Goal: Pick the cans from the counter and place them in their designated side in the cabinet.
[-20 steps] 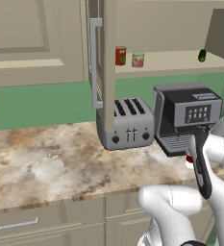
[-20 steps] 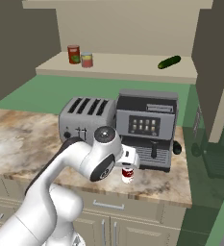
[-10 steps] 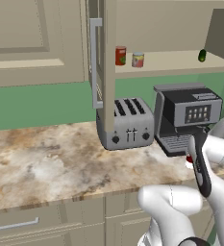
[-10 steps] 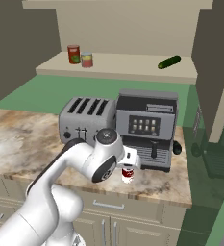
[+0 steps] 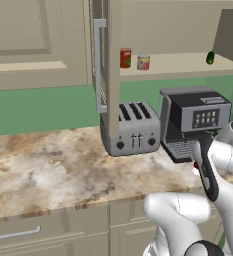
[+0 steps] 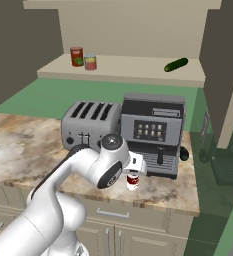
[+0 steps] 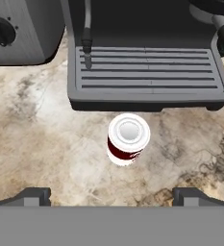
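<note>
Hovering above the counter (image 7: 46,144), my claw (image 7: 111,196) stands spread wide, its two dark finger tips (image 7: 34,196) at the lower left and lower right of the hand view, nothing between them. Just above the gap, at frame centre, stands the dark red and white can (image 7: 128,139), upright, seen from its pale lid down, apart from both tips. It sits on the mottled stone just in front of the grey ribbed drip tray (image 7: 149,79) of the coffee machine (image 6: 153,132), which spans the top of the hand view. A corner of the toaster (image 7: 22,33) with a dark knob fills the upper left.

Right base view: same can shows low centre of frame, at the counter's front part, directly under my wrist, with the coffee machine behind it and the toaster to its left.

Left base view: my forearm covers the can at right of frame except for a sliver of red at the edge.

Cabinet (image 6: 123,70) shelf, upper part of right base view: the yellow and red banded can (image 6: 90,62) stands at upper left, just beside a taller red can (image 6: 76,56) on its left. A dark green object (image 6: 175,64) lies well apart at the shelf's right. Left base view: cabinet door (image 5: 110,60) stands open, edge-on, its grey bar handle (image 5: 98,65) vertical at upper centre.
</note>
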{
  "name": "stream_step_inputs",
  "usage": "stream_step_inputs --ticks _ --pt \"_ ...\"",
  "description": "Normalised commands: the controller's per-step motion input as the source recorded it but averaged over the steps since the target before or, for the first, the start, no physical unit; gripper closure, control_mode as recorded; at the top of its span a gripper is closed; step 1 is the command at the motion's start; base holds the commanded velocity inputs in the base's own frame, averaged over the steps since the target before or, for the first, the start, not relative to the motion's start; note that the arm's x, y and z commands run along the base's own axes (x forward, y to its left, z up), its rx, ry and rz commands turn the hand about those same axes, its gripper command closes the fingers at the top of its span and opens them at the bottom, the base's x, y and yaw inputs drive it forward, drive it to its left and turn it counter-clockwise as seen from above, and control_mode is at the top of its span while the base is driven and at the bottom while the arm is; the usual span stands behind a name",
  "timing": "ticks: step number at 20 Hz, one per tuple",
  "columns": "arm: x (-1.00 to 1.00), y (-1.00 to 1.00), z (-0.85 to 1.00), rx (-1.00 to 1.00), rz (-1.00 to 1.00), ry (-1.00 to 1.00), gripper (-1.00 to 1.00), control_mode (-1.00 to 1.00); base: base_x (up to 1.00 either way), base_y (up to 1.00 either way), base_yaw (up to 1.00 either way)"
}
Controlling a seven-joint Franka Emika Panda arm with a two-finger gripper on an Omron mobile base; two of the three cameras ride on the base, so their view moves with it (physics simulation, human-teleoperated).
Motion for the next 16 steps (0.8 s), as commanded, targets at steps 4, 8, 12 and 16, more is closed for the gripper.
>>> stream_step_inputs --ticks 4,8,12,16 --pt "0.12 -0.03 -0.05 0.00 0.00 0.00 -1.00 -1.00 0.00 0.00 0.00" --pt "0.12 -0.04 -0.07 0.00 0.00 0.00 -1.00 -1.00 0.00 0.00 0.00" --pt "0.10 -0.04 -0.09 0.00 0.00 0.00 -1.00 -1.00 0.00 0.00 0.00" --pt "0.09 -0.04 -0.10 0.00 0.00 0.00 -1.00 -1.00 0.00 0.00 0.00"
